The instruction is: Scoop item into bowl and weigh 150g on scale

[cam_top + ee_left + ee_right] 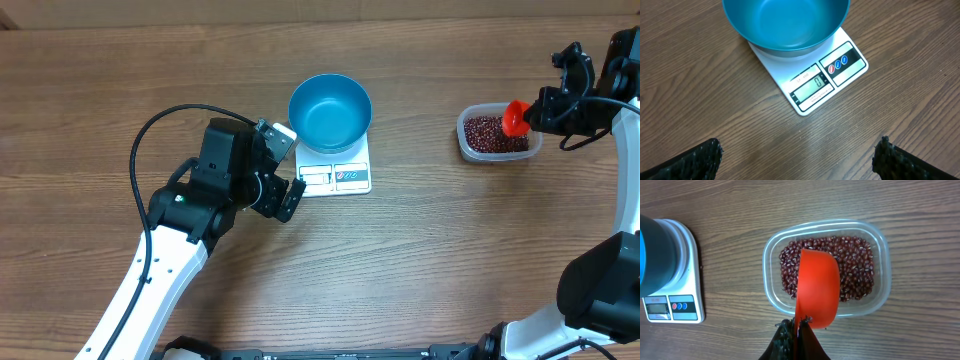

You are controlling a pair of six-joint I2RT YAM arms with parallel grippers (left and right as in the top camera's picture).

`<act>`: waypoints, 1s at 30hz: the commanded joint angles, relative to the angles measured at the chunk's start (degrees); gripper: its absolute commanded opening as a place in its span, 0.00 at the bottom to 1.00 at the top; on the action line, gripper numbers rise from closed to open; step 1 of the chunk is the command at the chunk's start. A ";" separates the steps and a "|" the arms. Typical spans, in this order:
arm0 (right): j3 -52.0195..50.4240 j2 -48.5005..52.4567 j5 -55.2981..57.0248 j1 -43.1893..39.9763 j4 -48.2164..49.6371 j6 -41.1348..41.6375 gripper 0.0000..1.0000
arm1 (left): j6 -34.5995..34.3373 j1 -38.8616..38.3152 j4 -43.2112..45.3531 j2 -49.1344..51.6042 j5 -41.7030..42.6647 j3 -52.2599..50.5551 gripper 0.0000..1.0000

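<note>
Beans [855, 275]: small, oval, dark red-brown, lying as a maroon mass in a clear tub [771, 265] at the right of the tabletop [100, 80]. Right gripper [799, 330] is clamped on a red scoop [817, 290] held over the beans. Blue bowl [330, 110] sits on the white scale [350, 178] at centre; the display reads zero. Left gripper [799, 145] stands wide at the left side of the scale, holding nothing.

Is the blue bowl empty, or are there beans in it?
Empty. The bowl shows only bare blue inside. The beans all lie in the clear tub.
</note>
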 commanded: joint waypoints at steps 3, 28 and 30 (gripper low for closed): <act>1.31 0.98 0.22 0.22 0.87 -1.29 0.04 | 1.25 0.24 0.07 -0.44 0.63 -0.15 0.99; 1.29 5.62 4.07 0.22 5.38 -1.66 0.04 | 1.25 0.24 0.07 -0.44 0.61 -0.15 1.00; 1.29 5.81 4.07 0.22 5.33 -1.64 0.04 | 1.25 0.24 0.09 -0.44 0.63 -0.15 1.00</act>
